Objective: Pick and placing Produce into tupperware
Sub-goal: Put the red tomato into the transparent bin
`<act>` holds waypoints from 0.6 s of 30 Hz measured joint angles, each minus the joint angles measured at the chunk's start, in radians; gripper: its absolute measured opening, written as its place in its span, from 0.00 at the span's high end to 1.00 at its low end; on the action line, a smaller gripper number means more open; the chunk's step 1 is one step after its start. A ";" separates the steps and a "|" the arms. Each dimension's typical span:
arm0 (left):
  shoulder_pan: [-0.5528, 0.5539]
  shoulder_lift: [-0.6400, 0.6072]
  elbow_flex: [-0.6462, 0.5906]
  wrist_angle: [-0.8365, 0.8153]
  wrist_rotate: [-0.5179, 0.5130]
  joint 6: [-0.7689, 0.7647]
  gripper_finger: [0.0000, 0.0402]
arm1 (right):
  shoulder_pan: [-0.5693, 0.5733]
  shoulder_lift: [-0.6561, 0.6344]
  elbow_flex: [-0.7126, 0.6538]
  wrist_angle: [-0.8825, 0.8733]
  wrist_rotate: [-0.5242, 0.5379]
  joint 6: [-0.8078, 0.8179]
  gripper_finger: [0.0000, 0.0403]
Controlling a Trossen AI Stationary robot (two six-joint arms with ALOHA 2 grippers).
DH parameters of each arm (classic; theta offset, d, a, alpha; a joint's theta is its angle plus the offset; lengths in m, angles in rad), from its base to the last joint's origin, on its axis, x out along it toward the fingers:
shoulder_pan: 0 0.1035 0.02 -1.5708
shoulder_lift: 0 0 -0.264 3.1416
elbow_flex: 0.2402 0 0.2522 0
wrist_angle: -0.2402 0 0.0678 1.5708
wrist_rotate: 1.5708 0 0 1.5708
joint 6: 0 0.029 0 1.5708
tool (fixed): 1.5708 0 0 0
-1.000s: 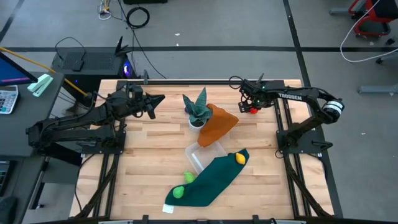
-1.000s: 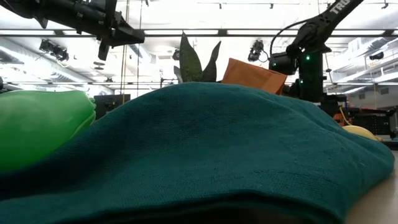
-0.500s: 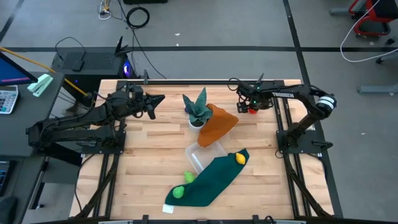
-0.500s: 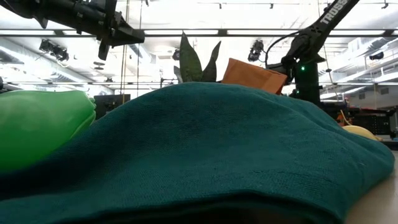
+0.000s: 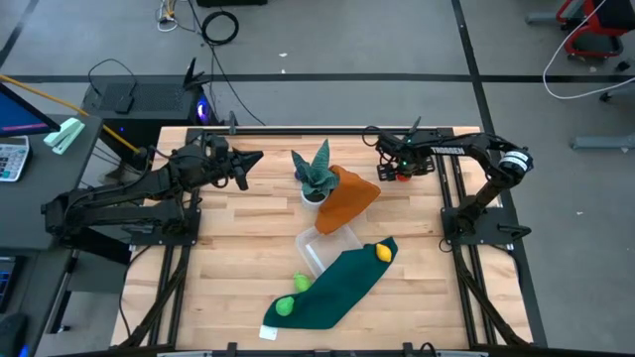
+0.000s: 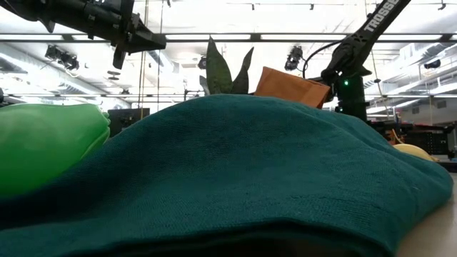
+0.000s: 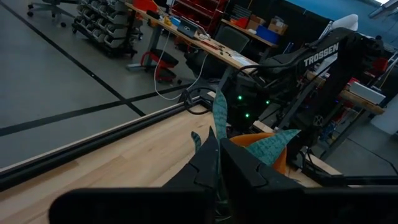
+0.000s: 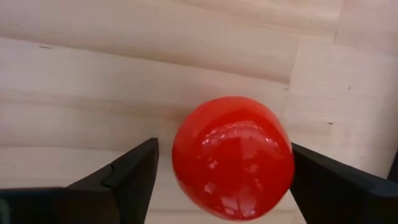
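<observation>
One red ball sits betw. R gripper's wide fingers, not yet gripped, near table's far right corner. L gripper shut, idle at far left.

1. The word "TROSSEN" stands in white capital letters on the dark right arm, seen from the left wrist view.
2. In the low view, the same white lettering runs along the right arm at the upper right; only "TROSSE" can be read before the picture's edge.
3. In the high view, a white marking is on the right arm, and it reads "TROSSEN".
4. No other text, number or sign can be read.
</observation>
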 joint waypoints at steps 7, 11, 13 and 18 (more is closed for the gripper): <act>0.000 0.000 0.000 0.000 0.000 0.000 0.93 | -0.003 0.000 0.000 -0.001 0.000 0.000 0.39; 0.000 0.000 0.000 0.000 0.000 0.000 0.92 | -0.003 -0.001 0.000 -0.001 0.001 -0.001 0.43; 0.000 0.000 0.000 0.000 0.000 0.000 0.92 | -0.003 -0.001 0.000 -0.002 0.001 0.000 0.44; 0.000 0.000 0.000 -0.008 0.000 0.001 0.94 | -0.003 -0.015 0.001 -0.002 0.001 -0.001 0.45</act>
